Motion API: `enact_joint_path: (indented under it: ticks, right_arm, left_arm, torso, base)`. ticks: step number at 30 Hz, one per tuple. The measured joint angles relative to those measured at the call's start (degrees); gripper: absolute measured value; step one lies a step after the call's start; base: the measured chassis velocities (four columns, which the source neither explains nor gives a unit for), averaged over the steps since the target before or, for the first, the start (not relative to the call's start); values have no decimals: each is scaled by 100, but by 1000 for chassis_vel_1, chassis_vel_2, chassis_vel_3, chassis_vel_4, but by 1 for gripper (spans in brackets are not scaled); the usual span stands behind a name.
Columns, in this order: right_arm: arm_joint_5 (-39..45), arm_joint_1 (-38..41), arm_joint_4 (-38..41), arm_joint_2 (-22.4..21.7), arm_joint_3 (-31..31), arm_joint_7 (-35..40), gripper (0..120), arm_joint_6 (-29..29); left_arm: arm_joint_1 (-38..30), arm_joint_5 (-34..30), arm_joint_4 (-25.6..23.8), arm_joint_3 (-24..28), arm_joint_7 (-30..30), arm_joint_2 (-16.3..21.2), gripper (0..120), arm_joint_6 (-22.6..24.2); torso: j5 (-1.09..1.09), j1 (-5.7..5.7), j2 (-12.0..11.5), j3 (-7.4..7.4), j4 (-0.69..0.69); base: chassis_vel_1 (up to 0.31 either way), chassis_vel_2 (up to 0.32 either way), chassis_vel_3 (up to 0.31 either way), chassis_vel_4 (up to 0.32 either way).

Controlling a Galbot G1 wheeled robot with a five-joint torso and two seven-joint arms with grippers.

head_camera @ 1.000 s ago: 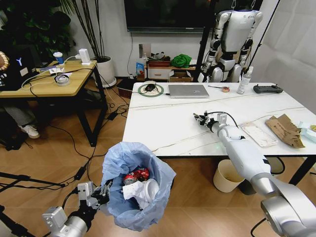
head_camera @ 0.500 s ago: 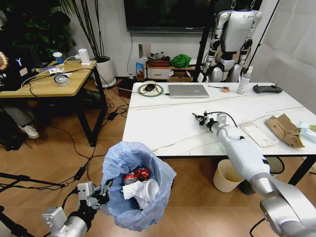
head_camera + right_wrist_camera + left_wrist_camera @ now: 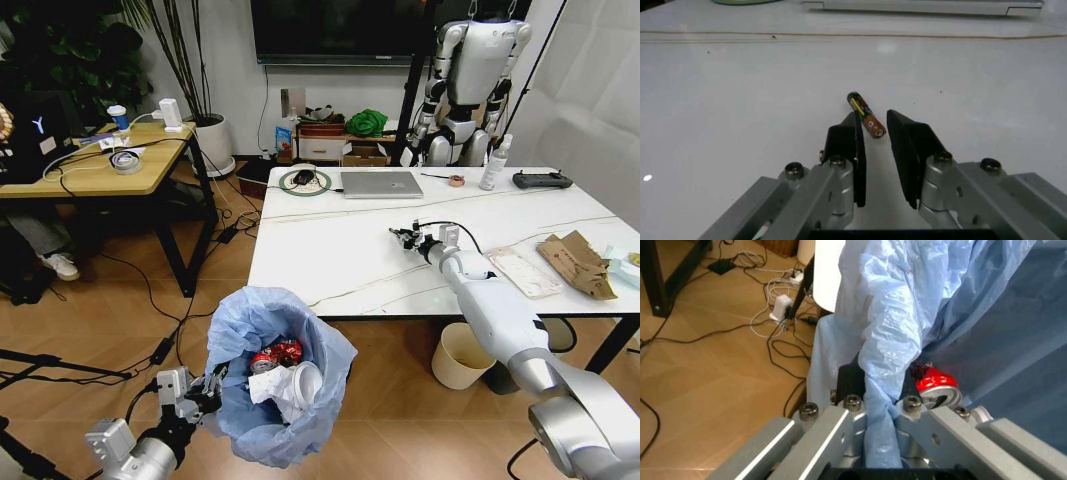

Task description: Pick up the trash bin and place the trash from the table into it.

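The trash bin, lined with a crinkled light-blue bag, hangs low at my left above the floor. My left gripper is shut on the bag's rim. A crushed red can and white wrappers lie inside. On the white table, my right gripper hovers open, its fingertips on either side of the near end of a small battery. Clear packaging and torn brown cardboard lie to its right.
A silver laptop, a black controller and a white bottle stand at the table's far side. A cream bin sits under the table. A wooden desk is at left, cables on the floor between.
My right gripper has edged slightly forward across the table. The left arm and the bin have not moved.
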Motion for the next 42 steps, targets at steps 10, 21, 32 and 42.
enact_joint_path:
  ticks: [10, 21, 32, 42]
  right_arm:
    - [-47, 13, -67, 25, -10, 216, 46, 71]
    - [-81, 35, -103, 67, -23, 237, 84, 92]
    - [-258, 72, -188, 148, -17, 235, 100, 119]
    - [-412, 63, -213, 172, -9, 232, 85, 123]
  left_arm:
    - [-2, -5, 3, 4, -1, 1, 0, 0]
    - [-18, -25, 17, 0, -11, 16, 0, -1]
    - [-4, -25, 12, -14, -11, 14, 0, -1]
    - [2, -15, 6, -4, -8, -3, 0, -1]
  torso:
    - [0, 0, 0, 0, 0]
    - [-1, 0, 0, 0, 0]
    - [-1, 0, 0, 0, 1]
    - [-1, 0, 0, 0, 0]
  base:
    - [0, 0, 0, 0]
    - [0, 0, 0, 0]
    - [0, 0, 0, 0]
    - [0, 0, 0, 0]
